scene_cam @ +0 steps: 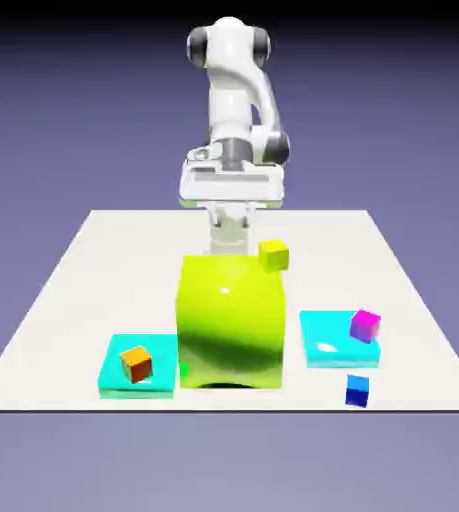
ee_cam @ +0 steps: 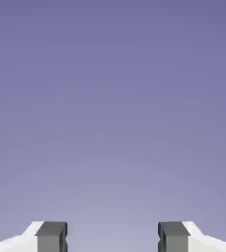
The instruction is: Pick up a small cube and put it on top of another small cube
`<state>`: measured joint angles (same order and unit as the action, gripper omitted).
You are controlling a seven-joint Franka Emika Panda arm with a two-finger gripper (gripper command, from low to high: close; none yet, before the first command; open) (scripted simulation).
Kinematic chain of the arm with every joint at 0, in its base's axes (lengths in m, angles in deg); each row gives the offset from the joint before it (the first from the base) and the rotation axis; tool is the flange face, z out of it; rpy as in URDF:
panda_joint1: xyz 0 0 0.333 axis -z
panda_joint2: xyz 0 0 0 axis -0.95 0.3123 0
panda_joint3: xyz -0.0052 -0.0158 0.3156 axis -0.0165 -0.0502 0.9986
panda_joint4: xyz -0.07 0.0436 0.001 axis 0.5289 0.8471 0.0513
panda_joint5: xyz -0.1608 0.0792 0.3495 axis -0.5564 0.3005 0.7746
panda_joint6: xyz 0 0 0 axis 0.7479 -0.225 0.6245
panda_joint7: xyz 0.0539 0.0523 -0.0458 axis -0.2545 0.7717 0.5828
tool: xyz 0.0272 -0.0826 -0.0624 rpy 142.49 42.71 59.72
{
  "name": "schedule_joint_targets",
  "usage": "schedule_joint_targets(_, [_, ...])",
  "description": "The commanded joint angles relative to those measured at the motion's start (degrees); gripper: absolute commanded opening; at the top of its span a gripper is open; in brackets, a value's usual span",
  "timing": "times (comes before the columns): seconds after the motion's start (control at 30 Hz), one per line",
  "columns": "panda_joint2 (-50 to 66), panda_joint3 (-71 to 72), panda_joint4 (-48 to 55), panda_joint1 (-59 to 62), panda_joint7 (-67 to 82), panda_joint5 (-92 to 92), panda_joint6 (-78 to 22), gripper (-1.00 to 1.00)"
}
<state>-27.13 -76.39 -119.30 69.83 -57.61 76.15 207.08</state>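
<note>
Blue-violet backdrop fills the hand view, where the gripper [ee_cam: 113,238] shows its two grey fingertips [ee_cam: 51,236] spread wide apart with nothing between them. On the pale table [scene_cam: 73,290], the small blue cube [scene_cam: 357,390] sits near the front edge toward the exterior view's right, just in front of a cyan slab [scene_cam: 323,340] carrying a magenta cube [scene_cam: 365,325]. The orange cube [scene_cam: 136,364] rests on another cyan slab [scene_cam: 113,380] left of the big lime-green block [scene_cam: 231,320]. A yellow cube [scene_cam: 274,255] lies on top of that block.
</note>
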Motion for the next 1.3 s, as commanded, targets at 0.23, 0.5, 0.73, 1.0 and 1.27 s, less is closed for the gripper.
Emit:
schedule_joint_targets(0.23, [16.61,-1.00,12.21,-8.54,11.05,-0.95,-8.89,0.00])
schedule_joint_targets(0.5, [33.23,-2.00,24.42,-17.08,22.10,-1.90,-17.79,0.00])
schedule_joint_targets(0.73, [47.76,-2.87,35.11,-24.55,31.76,-2.73,-25.57,0.00])
schedule_joint_targets(1.0, [61.57,-3.56,44.05,-30.47,39.55,-3.39,-30.09,0.00])
schedule_joint_targets(1.27, [63.80,-3.53,44.38,-30.35,39.53,-3.37,-28.20,-1.00])
